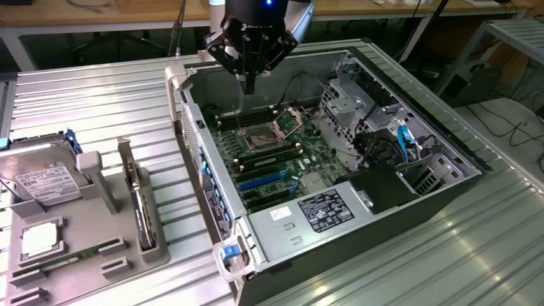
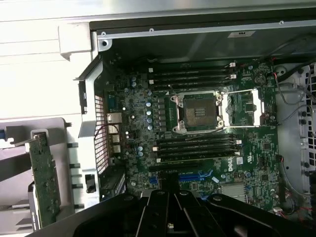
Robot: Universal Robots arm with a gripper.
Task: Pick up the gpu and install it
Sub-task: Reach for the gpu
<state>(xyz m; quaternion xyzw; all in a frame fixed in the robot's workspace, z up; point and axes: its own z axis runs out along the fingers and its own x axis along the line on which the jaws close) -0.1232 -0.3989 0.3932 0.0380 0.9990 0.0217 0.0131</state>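
Jaws pressed together (empty) hang over the motherboard (image 2: 140, 126); gpu (image 1: 141, 207) stands unpicked in its holder (image 1: 162, 255); grasping needs them spread

The place was a robotics lab or electronics workshop. An opened desktop computer case (image 1: 340, 268) lay on a ribbed metal table (image 1: 93, 102), its motherboard (image 1: 281, 159) bare under a robot's gripper (image 1: 248, 89). At the exterior view's left, a grey parts holder (image 1: 85, 255) carried a hard drive (image 1: 38, 182). Wooden workbenches (image 1: 357, 9) and loose floor cables (image 1: 510, 127) lay beyond.
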